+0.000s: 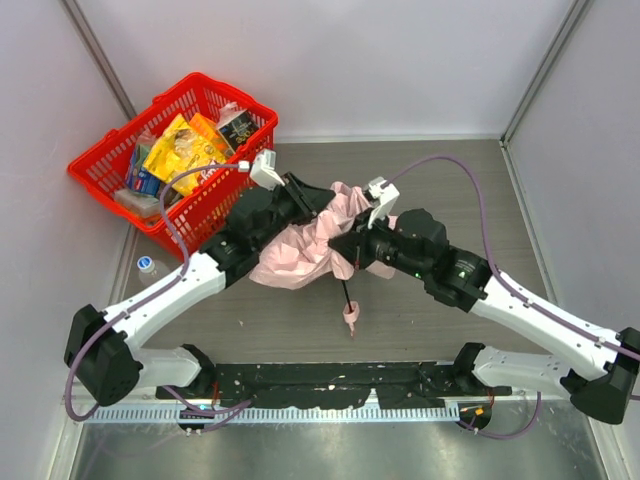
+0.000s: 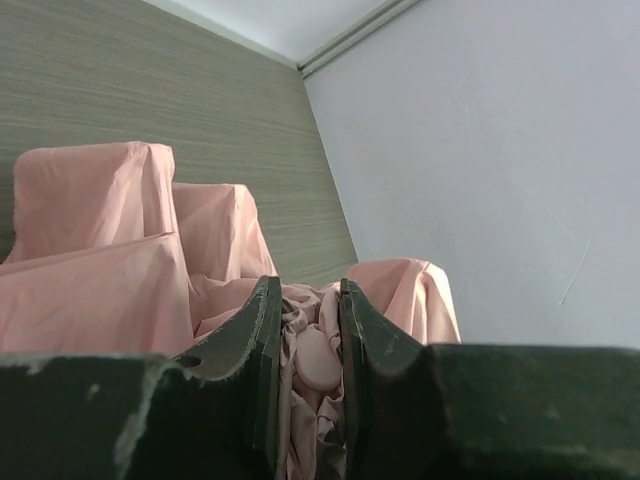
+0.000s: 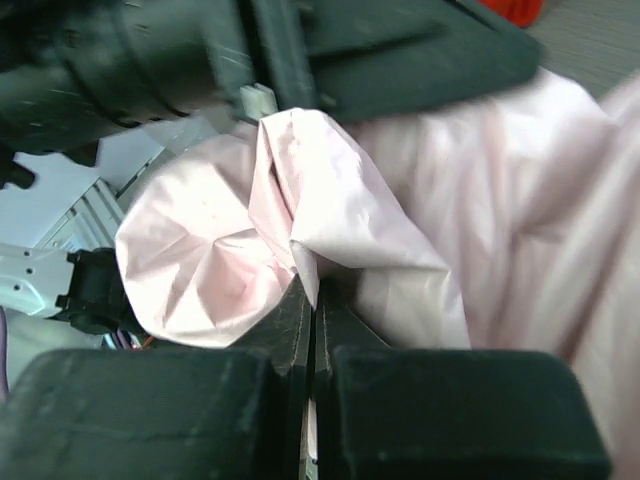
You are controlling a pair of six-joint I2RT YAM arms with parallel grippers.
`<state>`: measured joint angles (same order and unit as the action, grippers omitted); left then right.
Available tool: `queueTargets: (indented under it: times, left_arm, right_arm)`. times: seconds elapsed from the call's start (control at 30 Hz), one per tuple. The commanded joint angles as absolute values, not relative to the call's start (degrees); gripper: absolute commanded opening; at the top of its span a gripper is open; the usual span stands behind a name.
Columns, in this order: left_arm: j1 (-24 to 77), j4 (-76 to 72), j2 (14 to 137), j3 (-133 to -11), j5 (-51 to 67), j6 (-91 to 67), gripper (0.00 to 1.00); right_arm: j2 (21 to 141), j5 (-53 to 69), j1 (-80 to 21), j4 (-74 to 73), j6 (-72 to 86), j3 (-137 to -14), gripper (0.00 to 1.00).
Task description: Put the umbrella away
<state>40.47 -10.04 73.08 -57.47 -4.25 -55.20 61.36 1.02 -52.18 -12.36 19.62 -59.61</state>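
Note:
The pale pink umbrella (image 1: 290,260) is held crumpled above the table's middle. Its thin black shaft (image 1: 346,292) points toward the near edge and ends in a small pink handle (image 1: 351,316). My left gripper (image 1: 316,208) reaches in from the left. In the left wrist view it (image 2: 310,350) is shut on bunched fabric (image 2: 90,290) and a small rounded pink piece (image 2: 320,360). My right gripper (image 1: 345,244) comes from the right. In the right wrist view it (image 3: 313,300) is shut on a thin fold of the fabric (image 3: 330,200).
A red basket (image 1: 100,160) full of packets stands at the back left, close behind the left arm. A small bottle (image 1: 147,265) lies by the left wall. Grey walls enclose the table on three sides.

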Motion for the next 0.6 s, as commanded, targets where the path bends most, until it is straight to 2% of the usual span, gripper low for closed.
queueTargets:
  times: [0.0,0.13,0.33,0.47,0.53,0.57]
  left_arm:
    - [39.6,-24.2,66.6,-56.1,-8.3,-56.7,0.0]
    - [39.0,-30.5,67.2,-54.1,-5.4,-60.5,0.0]
    - [39.0,-39.6,69.9,-54.8,7.5,-58.6,0.0]
    - [38.9,-42.0,69.8,-54.8,15.4,-54.5,0.0]
    - [38.9,-41.7,69.2,-54.7,17.3,-54.2,0.0]
    - [38.9,-41.8,68.8,-54.4,17.9,-54.3,0.0]
  right_arm:
    - [56.0,-4.2,-51.2,-13.4,25.9,-54.7,0.01]
    - [52.6,-2.9,-51.3,-9.4,28.1,-50.8,0.01]
    - [59.3,2.8,-51.2,-11.8,25.5,-56.9,0.01]
    - [65.8,-3.4,-51.2,-20.2,24.0,-66.2,0.01]
    - [67.6,-6.7,-51.3,-25.0,22.9,-70.7,0.07]
    - [67.9,-7.1,-51.2,-27.9,22.5,-72.4,0.17]
